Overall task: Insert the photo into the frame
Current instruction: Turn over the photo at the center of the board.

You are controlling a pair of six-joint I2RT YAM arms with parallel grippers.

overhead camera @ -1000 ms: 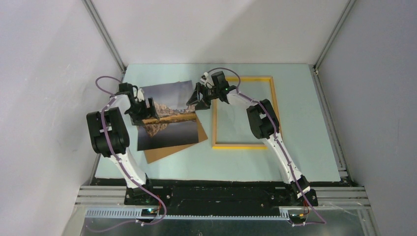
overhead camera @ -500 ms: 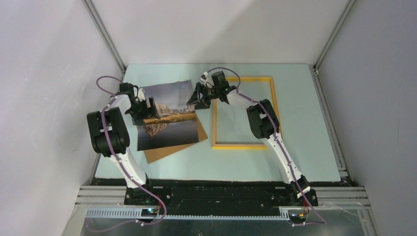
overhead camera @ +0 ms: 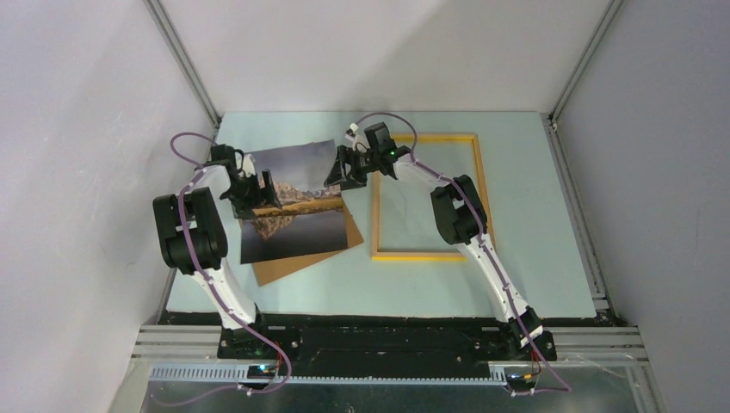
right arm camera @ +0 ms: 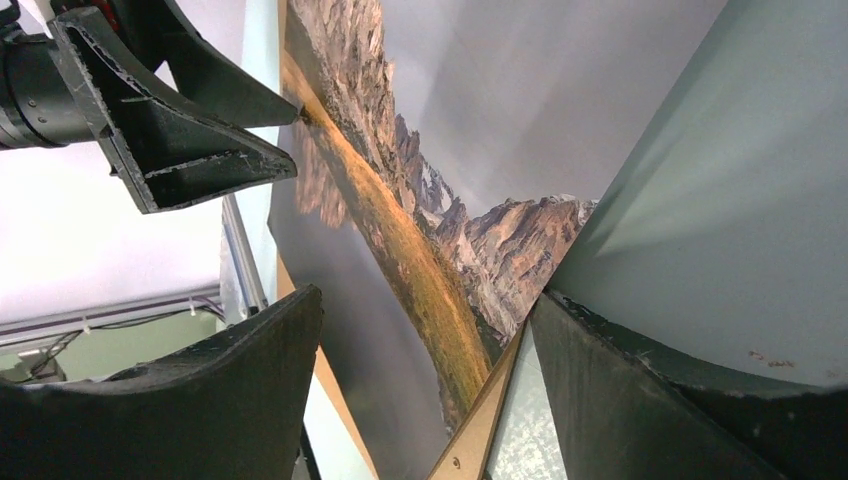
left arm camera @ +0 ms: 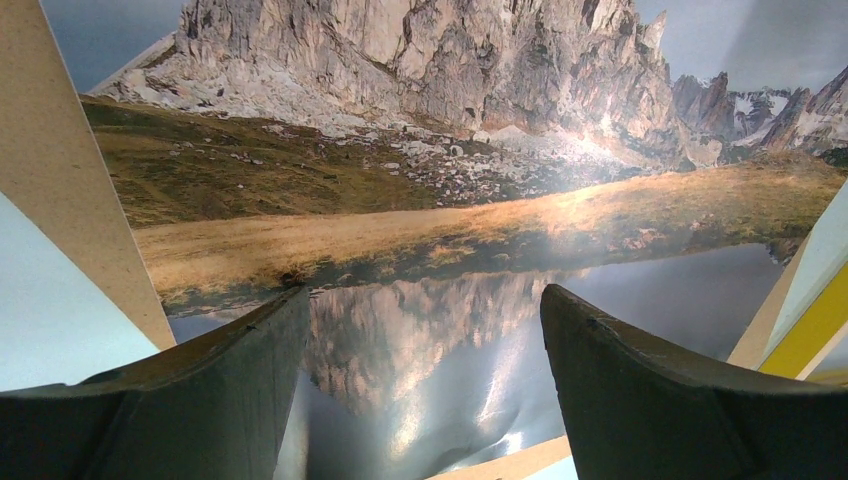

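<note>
Item: the photo (overhead camera: 293, 206), a thin print of a mountain mirrored in a lake, lying face up left of centre in the overhead view. It rests askew on a brown backing board (overhead camera: 297, 265), which shows past its lower and right edges. Destination: the frame (overhead camera: 419, 255), narrow yellow-orange edges, flat on the table (overhead camera: 534, 258) right of centre, with nothing in its opening; the photo's right edge lies just beside its left rail. Left gripper (left arm camera: 422, 300): over the photo's left half, jaws spread wide, nothing between them; whether the tips touch the print cannot be told. Right gripper (right arm camera: 425, 300): at the photo's right edge, about midway along, between print and frame, jaws likewise wide apart and clamping nothing. Its own view looks along the print's surface toward the other gripper. Handling, by judgement: very light, floppy rather than stiff. The face is glossy, with a sheen and a slight ripple showing low in the left wrist view, so it is likely slippery under a pad and easy to crease or mark. Best hold: the thin margin at the right edge or upper right corner, nearest the frame. One finger goes under and one over, pinched lightly, while the other gripper steadies the far side. Keep the sheet low and supported, as it will sag if carried by one corner.
</note>
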